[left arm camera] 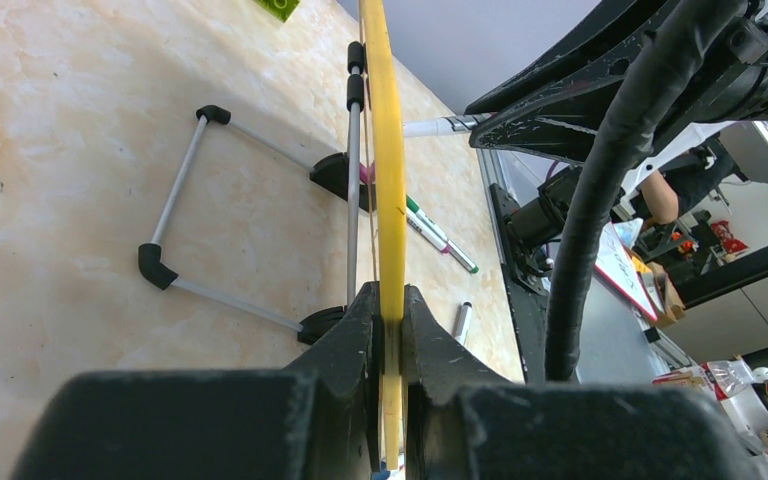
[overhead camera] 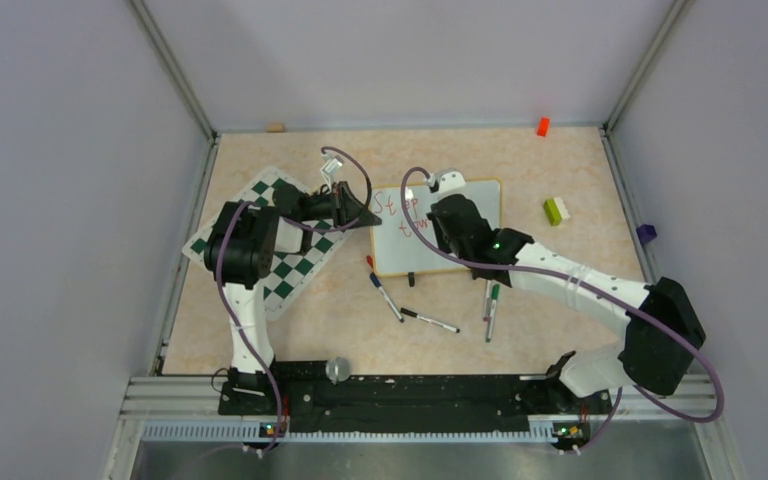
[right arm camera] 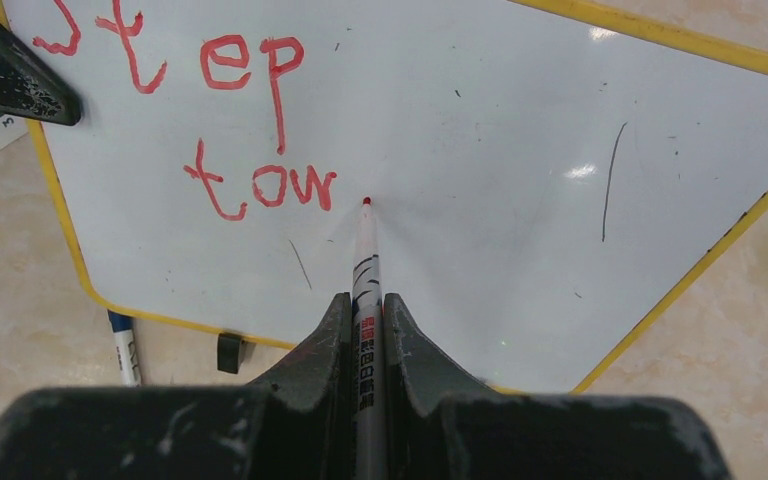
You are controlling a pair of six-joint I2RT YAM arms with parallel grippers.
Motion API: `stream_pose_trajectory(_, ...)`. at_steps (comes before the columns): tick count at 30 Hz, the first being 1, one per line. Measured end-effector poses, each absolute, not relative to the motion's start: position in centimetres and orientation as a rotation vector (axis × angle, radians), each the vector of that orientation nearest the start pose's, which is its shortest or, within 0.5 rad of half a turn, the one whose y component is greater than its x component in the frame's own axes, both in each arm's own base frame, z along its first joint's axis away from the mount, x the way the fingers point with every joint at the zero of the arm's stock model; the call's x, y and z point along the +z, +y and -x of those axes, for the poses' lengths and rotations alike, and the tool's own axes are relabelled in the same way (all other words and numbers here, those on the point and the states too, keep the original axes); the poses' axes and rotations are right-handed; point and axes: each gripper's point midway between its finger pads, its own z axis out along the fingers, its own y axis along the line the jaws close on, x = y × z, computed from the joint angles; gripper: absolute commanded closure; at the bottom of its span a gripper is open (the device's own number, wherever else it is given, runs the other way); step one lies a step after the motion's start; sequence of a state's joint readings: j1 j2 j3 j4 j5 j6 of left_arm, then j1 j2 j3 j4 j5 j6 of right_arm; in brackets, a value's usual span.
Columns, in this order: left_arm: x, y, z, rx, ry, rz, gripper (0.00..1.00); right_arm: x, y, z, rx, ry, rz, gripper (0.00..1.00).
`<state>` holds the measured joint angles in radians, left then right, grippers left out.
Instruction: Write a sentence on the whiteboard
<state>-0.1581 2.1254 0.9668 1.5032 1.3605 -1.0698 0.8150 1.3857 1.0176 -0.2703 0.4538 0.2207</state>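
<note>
The whiteboard stands tilted mid-table, white with a thin yellow-wood frame. My left gripper is shut on its left frame edge, with both fingers clamped on the rim. My right gripper is over the board and shut on a red-tipped marker. The marker's tip touches or hovers just right of the writing. The sentence reads "Step" on the first line and "tow" on the second, in red. It also shows in the top view.
A green-and-white chessboard mat lies under the left arm. Loose markers lie in front of the board, with more to the right. A green-white brick, an orange block and a purple piece sit to the right. The board's wire stand rests behind it.
</note>
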Motion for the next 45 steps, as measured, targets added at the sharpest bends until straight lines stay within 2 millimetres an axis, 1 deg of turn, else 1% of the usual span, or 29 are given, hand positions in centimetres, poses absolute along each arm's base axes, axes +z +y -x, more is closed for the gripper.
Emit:
stream_pose_trajectory(13,14.4,-23.8,-35.7,-1.745,1.657,-0.695,1.0,16.8,23.8,-31.6,0.123,2.099,0.393,1.0)
stream_pose_trajectory(21,14.4,-23.8,-35.7,-1.746,1.657,-0.696,1.0,16.2,24.5,-31.0,0.17,2.114,0.426,1.0)
stream_pose_trajectory(27,14.4,-23.8,-35.7,-1.745,1.656,-0.696,1.0,15.8,24.2,-30.6,0.17,2.126,0.437,1.0)
stream_pose_trajectory(39,14.4,-23.8,-35.7,-1.745,1.656,-0.696,1.0,15.8,23.6,-30.7,0.133,2.124,0.43,1.0)
stream_pose_trajectory(45,14.4,-23.8,-35.7,-1.746,1.656,-0.696,1.0,16.6,23.4,-31.3,0.108,2.109,0.411,1.0)
